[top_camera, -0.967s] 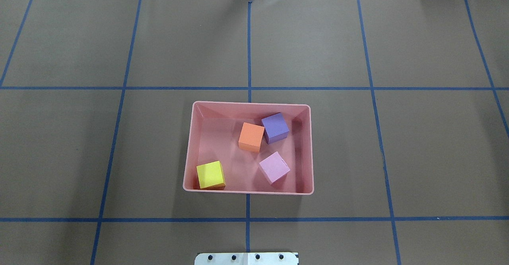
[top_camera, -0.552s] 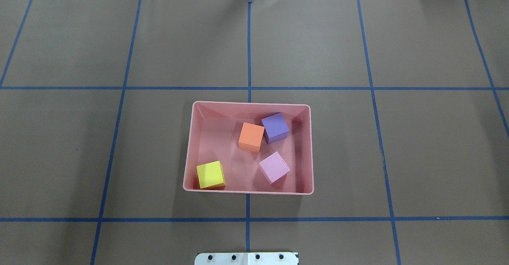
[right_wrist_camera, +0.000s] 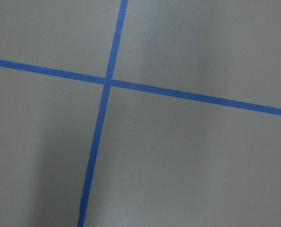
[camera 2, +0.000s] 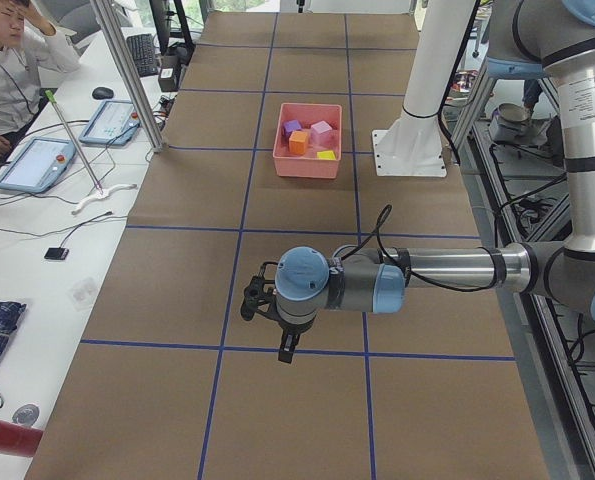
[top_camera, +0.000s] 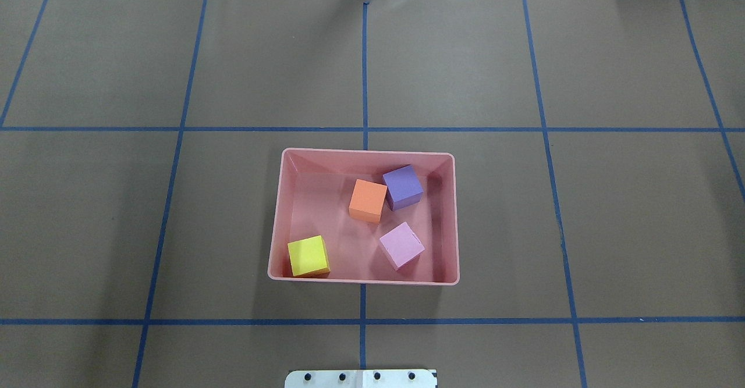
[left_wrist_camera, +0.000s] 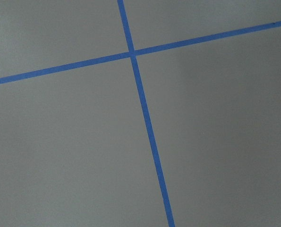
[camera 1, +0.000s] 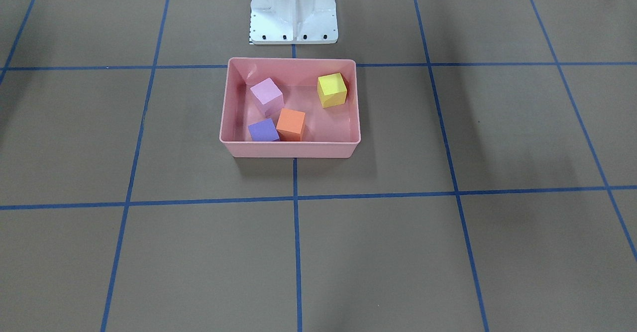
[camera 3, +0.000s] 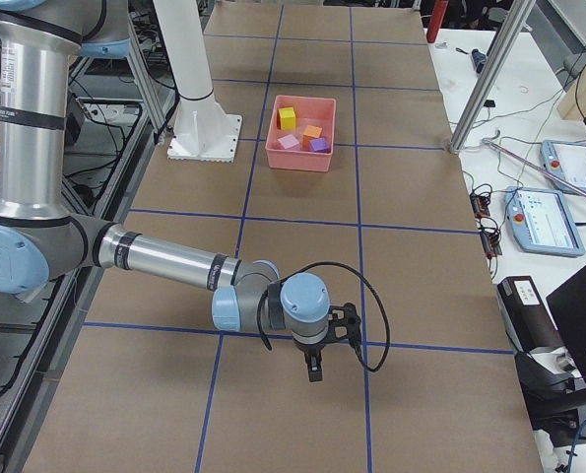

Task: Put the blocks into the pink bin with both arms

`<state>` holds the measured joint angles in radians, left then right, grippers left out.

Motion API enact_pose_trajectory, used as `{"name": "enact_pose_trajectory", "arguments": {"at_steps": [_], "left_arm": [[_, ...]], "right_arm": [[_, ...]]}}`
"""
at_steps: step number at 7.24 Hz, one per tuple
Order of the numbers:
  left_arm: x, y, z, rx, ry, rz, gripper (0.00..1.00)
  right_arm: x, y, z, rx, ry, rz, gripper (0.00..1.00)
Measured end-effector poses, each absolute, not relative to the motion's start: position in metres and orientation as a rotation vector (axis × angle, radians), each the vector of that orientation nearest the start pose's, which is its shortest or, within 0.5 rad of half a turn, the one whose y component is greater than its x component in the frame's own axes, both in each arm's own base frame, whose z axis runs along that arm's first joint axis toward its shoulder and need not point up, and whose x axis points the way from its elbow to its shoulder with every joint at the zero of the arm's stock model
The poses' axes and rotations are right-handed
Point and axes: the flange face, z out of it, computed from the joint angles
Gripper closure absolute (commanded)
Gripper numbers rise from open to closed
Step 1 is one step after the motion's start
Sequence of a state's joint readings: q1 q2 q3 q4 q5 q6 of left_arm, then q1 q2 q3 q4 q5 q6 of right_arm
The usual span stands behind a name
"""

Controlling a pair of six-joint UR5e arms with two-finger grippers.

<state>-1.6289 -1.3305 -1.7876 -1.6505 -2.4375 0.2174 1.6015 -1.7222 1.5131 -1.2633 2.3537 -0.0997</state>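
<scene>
The pink bin stands at the table's middle. In it lie the yellow block, the orange block, the light pink-lilac block and the violet-purple block. My left gripper shows only in the exterior left view, far from the bin over bare table. My right gripper shows only in the exterior right view, also far from the bin. I cannot tell whether either is open or shut. The wrist views show only table and blue tape.
The white base stand stands just behind the bin on the robot's side. Blue tape lines grid the brown table. An operator sits at a side bench with tablets.
</scene>
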Motion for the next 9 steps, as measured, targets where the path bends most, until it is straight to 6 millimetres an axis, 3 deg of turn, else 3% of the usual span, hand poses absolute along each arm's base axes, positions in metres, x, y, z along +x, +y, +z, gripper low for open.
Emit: {"name": "enact_pose_trajectory", "arguments": {"at_steps": [3, 9], "left_arm": [[-0.08, -0.388, 0.644, 0.169, 0.852, 0.173, 0.0], [-0.08, -0.388, 0.64, 0.177, 0.85, 0.176, 0.0]], "right_arm": [[0.074, -0.395, 0.742, 0.136, -0.79, -0.111, 0.0], [0.074, -0.4, 0.734, 0.157, -0.778, -0.122, 0.0]]}}
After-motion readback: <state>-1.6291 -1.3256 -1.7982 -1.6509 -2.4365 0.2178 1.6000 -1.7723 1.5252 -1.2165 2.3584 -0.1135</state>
